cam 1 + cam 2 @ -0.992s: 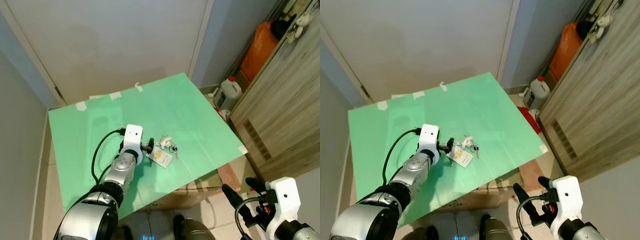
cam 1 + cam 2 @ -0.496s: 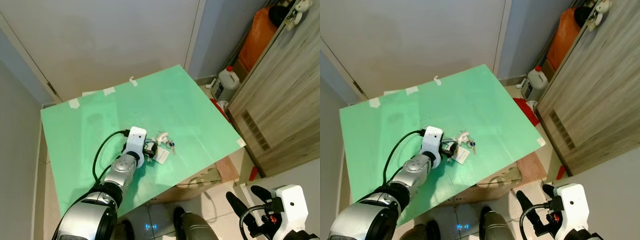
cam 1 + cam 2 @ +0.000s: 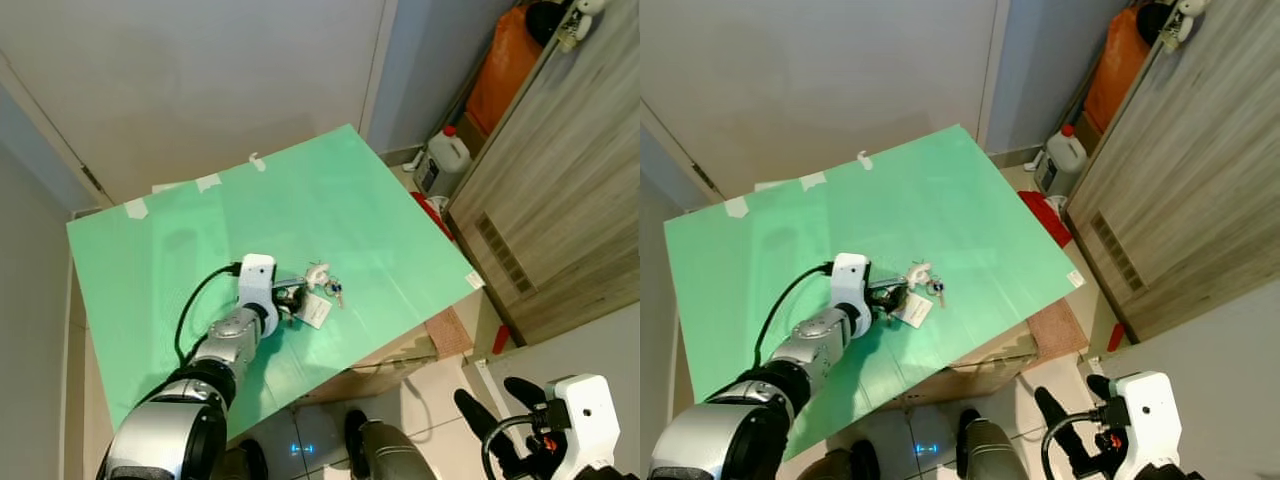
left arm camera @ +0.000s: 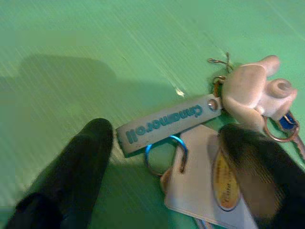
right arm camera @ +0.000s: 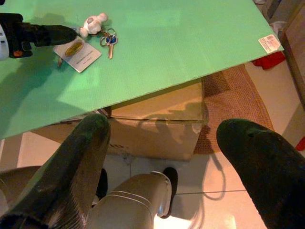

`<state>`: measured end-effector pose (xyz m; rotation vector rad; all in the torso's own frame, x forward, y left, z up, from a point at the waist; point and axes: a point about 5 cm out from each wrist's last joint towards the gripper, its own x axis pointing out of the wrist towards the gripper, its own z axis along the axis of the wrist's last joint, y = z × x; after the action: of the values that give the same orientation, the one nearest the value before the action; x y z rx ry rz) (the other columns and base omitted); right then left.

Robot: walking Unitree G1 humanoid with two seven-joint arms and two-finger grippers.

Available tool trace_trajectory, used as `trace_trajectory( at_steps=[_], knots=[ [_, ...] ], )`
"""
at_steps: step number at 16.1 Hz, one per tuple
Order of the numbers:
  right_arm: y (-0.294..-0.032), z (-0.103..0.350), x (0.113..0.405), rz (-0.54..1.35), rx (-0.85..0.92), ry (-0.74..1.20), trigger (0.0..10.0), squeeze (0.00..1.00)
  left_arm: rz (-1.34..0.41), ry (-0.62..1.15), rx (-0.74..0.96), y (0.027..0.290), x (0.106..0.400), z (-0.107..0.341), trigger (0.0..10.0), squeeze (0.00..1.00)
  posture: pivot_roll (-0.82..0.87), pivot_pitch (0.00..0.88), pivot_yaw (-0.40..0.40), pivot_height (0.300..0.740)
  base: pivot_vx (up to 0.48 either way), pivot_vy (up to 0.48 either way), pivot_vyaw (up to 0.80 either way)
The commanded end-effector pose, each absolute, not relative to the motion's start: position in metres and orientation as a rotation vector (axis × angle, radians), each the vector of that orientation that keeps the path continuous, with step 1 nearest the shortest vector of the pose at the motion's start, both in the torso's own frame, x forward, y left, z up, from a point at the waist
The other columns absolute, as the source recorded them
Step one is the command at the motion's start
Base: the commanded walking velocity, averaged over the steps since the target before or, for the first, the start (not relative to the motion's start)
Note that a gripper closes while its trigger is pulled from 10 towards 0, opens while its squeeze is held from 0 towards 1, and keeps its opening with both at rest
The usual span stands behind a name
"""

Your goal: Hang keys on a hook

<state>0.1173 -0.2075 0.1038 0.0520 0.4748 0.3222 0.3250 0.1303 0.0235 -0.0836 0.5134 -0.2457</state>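
Note:
A bunch of keys (image 3: 320, 293) lies on the green board (image 3: 380, 210): a white figurine (image 4: 255, 90), a grey lettered strap (image 4: 164, 122), a blue ring (image 4: 164, 155), a white tag (image 4: 209, 195) and a blue-headed key (image 5: 110, 43). My left gripper (image 4: 167, 162) is low over the board, open, with one finger on each side of the strap and ring. One fingertip (image 4: 248, 162) overlaps the tag. My right gripper (image 5: 162, 157) hangs open below the board's front edge, above the tiled floor.
The green board rests on a cardboard box (image 5: 152, 129). A wooden cabinet (image 3: 560, 190) stands to the right, with an orange bag (image 3: 505, 70) and a white jug (image 3: 440, 160) behind it. A red cloth (image 5: 267, 59) lies on the floor. A pale door (image 3: 200, 80) is behind.
The whole picture has shifted, so the camera moved. My left gripper stays at the keys and has edged closer over the tag. My right gripper sits lower in view.

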Motion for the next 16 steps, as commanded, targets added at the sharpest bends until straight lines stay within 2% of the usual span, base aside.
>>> trace_trajectory(
  at_steps=[1, 3, 4, 5, 9, 13, 16],
  knots=[
    [-0.21, 0.104, 0.115, 0.314, 0.047, 0.494, 10.0, 0.0, -0.245, 0.624, -0.114, 0.132, 0.305, 0.0, 0.0, 0.0, -0.46, 0.248, -0.033, 0.74, 0.0, 0.0, 0.0],
    [-0.21, 0.104, 0.116, 0.316, 0.048, 0.492, 10.0, 0.0, -0.26, 0.611, -0.081, 0.132, 0.304, 0.0, 0.0, 0.0, -0.45, 0.239, -0.033, 0.74, 0.0, 0.0, 0.0],
    [-0.211, 0.105, 0.116, 0.314, 0.048, 0.491, 10.0, 0.0, -0.262, 0.61, 0.008, 0.137, 0.304, -0.001, 0.0, 0.0, -0.44, 0.231, -0.038, 0.74, 0.0, 0.0, 0.0],
    [-0.212, 0.104, 0.117, 0.316, 0.046, 0.491, 10.0, 0.0, -0.269, 0.602, -0.042, 0.137, 0.305, 0.001, 0.0, 0.0, -0.44, 0.233, -0.04, 0.74, 0.0, 0.0, 0.0],
    [-0.21, 0.101, 0.123, 0.324, 0.05, 0.485, 10.0, 0.0, -0.321, 0.575, -0.054, 0.132, 0.305, 0.003, 0.0, 0.0, -0.42, 0.223, -0.037, 0.74, 0.0, 0.0, 0.0],
    [-0.197, 0.094, 0.142, 0.349, 0.076, 0.444, 10.0, 0.0, -0.355, 0.466, -0.05, 0.122, 0.317, 0.019, 0.0, 0.0, -0.36, 0.178, -0.011, 0.74, 0.0, 0.0, 0.0],
    [-0.187, 0.086, 0.166, 0.375, 0.102, 0.398, 10.0, 0.0, -0.417, 0.319, -0.075, 0.106, 0.325, 0.038, 0.0, 0.0, -0.27, 0.108, 0.017, 0.74, 0.0, 0.0, 0.0]
  ],
)
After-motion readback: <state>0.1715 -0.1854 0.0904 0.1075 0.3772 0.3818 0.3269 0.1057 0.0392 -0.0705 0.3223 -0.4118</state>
